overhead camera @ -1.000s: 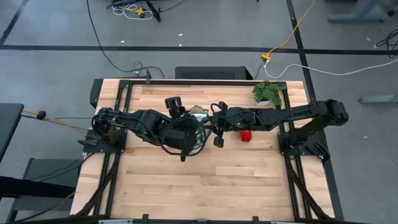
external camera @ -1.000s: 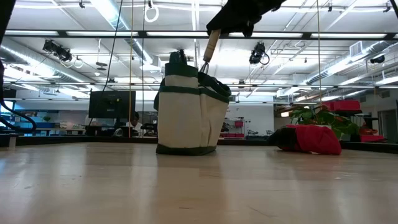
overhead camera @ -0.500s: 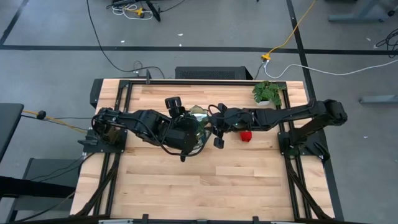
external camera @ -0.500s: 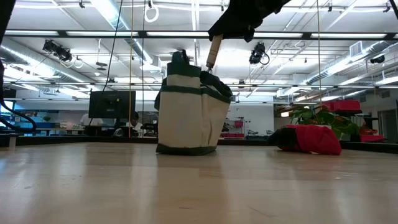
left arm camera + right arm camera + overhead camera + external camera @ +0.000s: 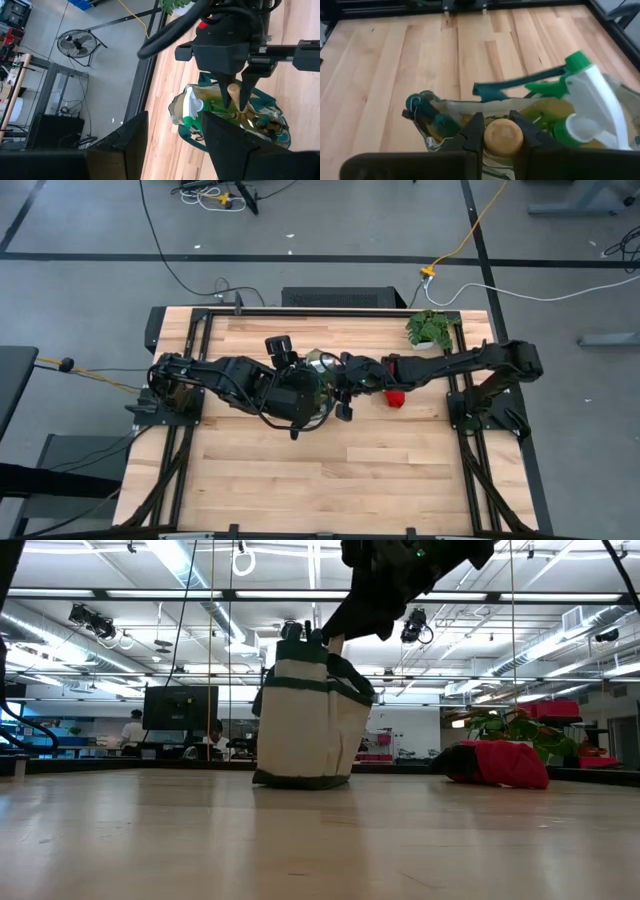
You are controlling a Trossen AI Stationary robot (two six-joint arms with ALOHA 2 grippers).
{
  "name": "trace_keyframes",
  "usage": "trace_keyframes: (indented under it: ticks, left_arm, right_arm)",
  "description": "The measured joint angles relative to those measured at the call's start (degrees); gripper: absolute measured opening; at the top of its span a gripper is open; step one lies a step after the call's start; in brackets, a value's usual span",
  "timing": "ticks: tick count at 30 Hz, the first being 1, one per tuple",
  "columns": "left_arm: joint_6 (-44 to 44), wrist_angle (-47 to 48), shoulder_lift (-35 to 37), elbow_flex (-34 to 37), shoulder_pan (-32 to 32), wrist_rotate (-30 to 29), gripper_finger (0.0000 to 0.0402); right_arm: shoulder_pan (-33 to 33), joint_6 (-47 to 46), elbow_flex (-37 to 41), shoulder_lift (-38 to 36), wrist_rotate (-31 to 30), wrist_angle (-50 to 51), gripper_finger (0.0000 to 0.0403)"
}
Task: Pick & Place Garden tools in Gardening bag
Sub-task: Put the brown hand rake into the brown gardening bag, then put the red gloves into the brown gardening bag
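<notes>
The right hand [image 5: 503,131] is clamped on the round wooden handle [image 5: 503,136] of a small rake, lowering it into the beige canvas bag with dark green trim [image 5: 305,720], mid-surface toward the far edge. The left hand [image 5: 170,135] hovers wide beside it. Catching the rim could tip the bag; red-and-black gloves [image 5: 497,762] remain outside.

We see two arms built of dark, nearly black segments with rounded joints, each rising from a black frame at its side of the table. The right gripper [image 5: 234,102] has two slim, tapered black fingers under a boxy black housing, with a thick black cable looping away. The left gripper [image 5: 172,145] shows broad, flat dark fingers.
</notes>
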State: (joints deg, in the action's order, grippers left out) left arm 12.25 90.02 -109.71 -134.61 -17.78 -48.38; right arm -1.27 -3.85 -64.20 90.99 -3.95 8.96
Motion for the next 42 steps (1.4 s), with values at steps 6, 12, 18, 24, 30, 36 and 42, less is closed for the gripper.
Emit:
trace_keyframes:
  ticks: [6,12,18,24,30,36,42]
  left_arm:
    - [0.0,0.0,0.0,0.0,0.6,0.5,0.0190]
    - [0.0,0.0,0.0,0.0,1.6,0.6,0.0190]
    - [0.0,0.0,0.0,0.0,1.6,0.6,0.0190]
    - [0.0,0.0,0.0,0.0,1.6,1.0,0.0190]
    - [0.0,0.0,0.0,0.0,1.6,1.8,0.0190]
    - [0.0,0.0,0.0,0.0,1.6,1.7,0.0190]
    - [0.2,0.0,0.0,0.0,1.6,1.7,0.0190]
  right_arm:
    - [1.2,0.2,0.0,0.1,0.8,-0.1,0.0054]
    - [1.3,-0.1,0.0,0.1,2.8,-0.1,0.0054]
    - [1.4,-0.1,0.0,3.1,2.9,-1.1,0.0054]
    - [1.4,1.3,0.0,4.3,0.6,-1.7,0.0099]
    - [1.5,1.5,0.1,3.8,-1.4,-2.7,0.0196]
    - [1.5,1.6,0.1,3.4,-2.7,-2.9,0.0211]
    - [1.5,4.1,0.1,2.6,-5.9,-5.1,0.0202]
